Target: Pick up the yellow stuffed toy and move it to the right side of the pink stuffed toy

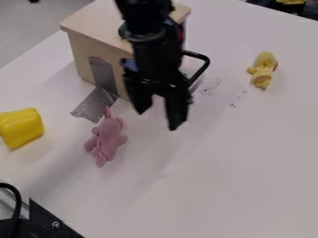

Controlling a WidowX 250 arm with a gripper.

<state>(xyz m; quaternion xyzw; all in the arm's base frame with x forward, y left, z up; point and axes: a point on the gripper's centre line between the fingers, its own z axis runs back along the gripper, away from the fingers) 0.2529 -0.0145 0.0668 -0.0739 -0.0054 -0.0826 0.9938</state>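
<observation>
The black gripper [157, 120] hangs from the top edge over the white table, in front of the wooden box. Its two fingers are open, pointing down, with nothing between them. Nearest to it is a pink plush toy [107, 137], lying on the table to the lower left of the fingers. A small yellow plush figure [263, 69] lies at the upper right. At the left edge sits a bright yellow object [21, 127].
A light wooden box [93, 28] stands behind the arm, with grey tape [96, 105] running from its side onto the white table [248, 176]. Black hardware [43, 221] with a cable occupies the lower left corner. Dark objects are at the top right.
</observation>
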